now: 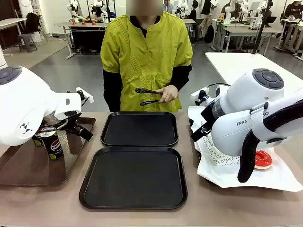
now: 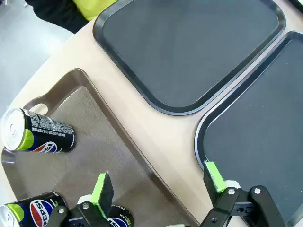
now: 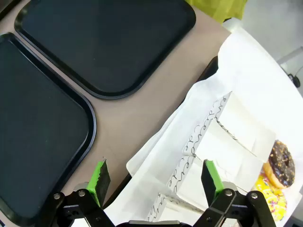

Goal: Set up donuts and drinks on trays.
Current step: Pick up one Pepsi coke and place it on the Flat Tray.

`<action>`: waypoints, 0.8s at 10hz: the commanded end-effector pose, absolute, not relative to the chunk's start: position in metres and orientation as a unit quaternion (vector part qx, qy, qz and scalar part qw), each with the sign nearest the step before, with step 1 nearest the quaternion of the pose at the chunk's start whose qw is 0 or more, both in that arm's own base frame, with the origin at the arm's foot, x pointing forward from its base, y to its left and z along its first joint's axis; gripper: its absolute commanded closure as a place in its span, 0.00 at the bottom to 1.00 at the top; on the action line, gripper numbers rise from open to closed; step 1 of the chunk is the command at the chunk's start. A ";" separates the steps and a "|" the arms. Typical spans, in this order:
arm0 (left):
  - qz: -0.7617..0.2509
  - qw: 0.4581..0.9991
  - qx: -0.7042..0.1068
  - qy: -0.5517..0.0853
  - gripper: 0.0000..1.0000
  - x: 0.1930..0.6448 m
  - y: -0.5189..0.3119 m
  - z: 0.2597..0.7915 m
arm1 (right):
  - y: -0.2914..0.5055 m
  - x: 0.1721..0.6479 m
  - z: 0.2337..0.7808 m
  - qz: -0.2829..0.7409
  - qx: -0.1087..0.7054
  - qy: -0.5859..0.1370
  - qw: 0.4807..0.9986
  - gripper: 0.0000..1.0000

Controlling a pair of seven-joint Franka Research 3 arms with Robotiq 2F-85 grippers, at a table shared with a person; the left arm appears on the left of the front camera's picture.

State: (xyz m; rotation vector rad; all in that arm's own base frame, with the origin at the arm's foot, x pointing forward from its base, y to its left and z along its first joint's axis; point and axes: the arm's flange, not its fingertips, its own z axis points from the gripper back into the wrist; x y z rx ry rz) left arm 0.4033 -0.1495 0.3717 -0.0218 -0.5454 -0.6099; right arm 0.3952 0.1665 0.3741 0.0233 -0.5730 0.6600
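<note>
Two black square plastic trays (image 1: 135,177): bare.
Left gripper (image 2: 157,177): jaws apart above slim black Pepsi cans (image 2: 47,137); likely lower, grasp next.
Right gripper (image 3: 154,171): jaws apart.

PEPSI on black can (image 2: 33,212), yep; FRAN-something on right arm (image 1: 246,111); paper sleeve (image 3: 191,149) script too loopy, can't read.

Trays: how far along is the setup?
Done: nothing; the far tray and near tray are bare. In hand: left gripper open over the cans on the brown tray, right gripper open over the sleeves. Left: all cans and donuts.
</note>
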 end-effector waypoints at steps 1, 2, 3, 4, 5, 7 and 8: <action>-0.297 0.917 -0.011 -0.265 0.00 0.403 -0.150 0.372 | 0.166 0.395 0.374 0.320 0.011 -0.277 0.906 0.00; -0.297 0.917 -0.011 -0.265 0.00 0.403 -0.150 0.372 | 0.166 0.395 0.374 0.320 0.011 -0.277 0.906 0.00; -0.297 0.917 -0.011 -0.265 0.00 0.403 -0.150 0.372 | 0.166 0.395 0.374 0.320 0.011 -0.277 0.906 0.00; -0.297 0.917 -0.011 -0.265 0.00 0.403 -0.150 0.372 | 0.166 0.395 0.374 0.320 0.011 -0.277 0.906 0.00; -0.297 0.917 -0.011 -0.265 0.00 0.403 -0.150 0.372 | 0.166 0.395 0.374 0.320 0.011 -0.277 0.906 0.00; -0.297 0.917 -0.011 -0.265 0.00 0.403 -0.150 0.372 | 0.166 0.395 0.374 0.320 0.011 -0.277 0.906 0.00; -0.297 0.917 -0.011 -0.265 0.00 0.403 -0.150 0.372 | 0.166 0.395 0.374 0.320 0.011 -0.277 0.906 0.00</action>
